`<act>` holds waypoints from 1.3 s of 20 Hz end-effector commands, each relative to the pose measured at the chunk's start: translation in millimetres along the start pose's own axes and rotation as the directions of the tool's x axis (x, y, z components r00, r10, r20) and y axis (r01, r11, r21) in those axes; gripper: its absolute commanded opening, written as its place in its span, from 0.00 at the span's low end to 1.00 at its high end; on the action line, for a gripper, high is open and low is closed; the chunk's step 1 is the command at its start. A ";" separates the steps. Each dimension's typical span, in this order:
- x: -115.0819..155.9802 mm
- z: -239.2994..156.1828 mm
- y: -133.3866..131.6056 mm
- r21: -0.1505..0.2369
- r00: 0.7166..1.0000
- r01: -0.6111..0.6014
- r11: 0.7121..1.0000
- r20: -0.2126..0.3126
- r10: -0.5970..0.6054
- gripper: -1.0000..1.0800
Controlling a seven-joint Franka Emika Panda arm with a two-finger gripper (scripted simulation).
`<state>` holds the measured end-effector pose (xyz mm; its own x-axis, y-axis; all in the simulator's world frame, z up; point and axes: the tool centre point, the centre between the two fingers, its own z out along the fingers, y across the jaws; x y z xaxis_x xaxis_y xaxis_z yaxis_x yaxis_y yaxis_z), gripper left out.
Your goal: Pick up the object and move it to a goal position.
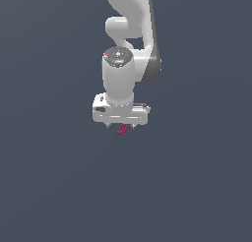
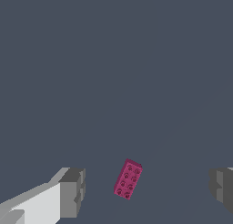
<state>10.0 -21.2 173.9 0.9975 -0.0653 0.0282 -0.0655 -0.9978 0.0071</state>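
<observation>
While my gripper (image 2: 145, 191) stands wide open and holds nothing, the magenta studded brick (image 2: 128, 179) lies between my fingers (image 2: 73, 191), skewed to them. I should rotate square to its long sides, descend centred, then close evenly to prevent twisting.

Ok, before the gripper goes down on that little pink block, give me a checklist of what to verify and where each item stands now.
1. Gripper jaws open: ok, pads stand wide apart.
2. Pink block between the fingers: ok, clear of both.
3. Block aligned with the jaws: not ok, it sits slightly tilted.
4. Block under the gripper in the exterior view: ok, just below the gripper.
5. Height above the block: cannot tell.
6. Goal position visible: not ok, no marker shows.
</observation>
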 end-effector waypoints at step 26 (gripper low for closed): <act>-13.2 23.3 7.2 0.001 0.996 -0.087 0.996 -0.015 0.087 0.96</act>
<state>1.7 -29.0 157.7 0.9905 -0.1289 0.0478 -0.1294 -0.9916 0.0066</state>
